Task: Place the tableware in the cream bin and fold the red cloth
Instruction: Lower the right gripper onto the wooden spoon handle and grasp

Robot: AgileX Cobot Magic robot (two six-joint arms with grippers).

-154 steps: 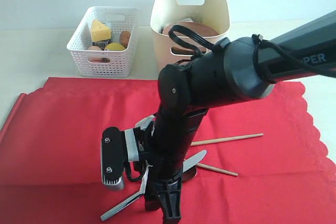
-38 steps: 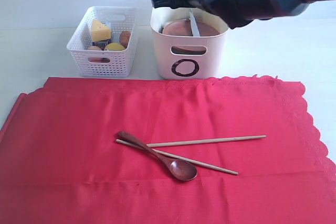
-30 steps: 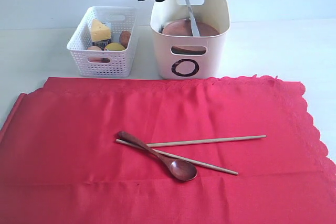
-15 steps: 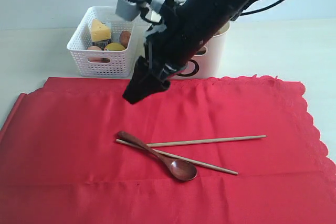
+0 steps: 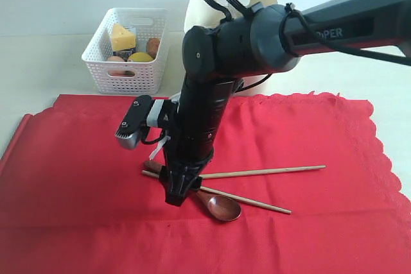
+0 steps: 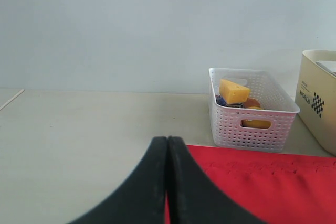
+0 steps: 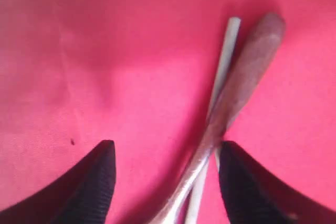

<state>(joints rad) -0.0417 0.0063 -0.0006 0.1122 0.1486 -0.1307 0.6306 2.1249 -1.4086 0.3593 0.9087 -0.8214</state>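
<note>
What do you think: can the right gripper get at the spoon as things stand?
Probably yes. The right gripper is open over the spoon, its handle between the fingers, nothing covering it. One chopstick lies against the handle and may get caught.

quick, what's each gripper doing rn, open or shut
left gripper: jaws closed, holding nothing
right gripper: jaws open, straddling the wooden spoon handle and a chopstick, gripping neither
</note>
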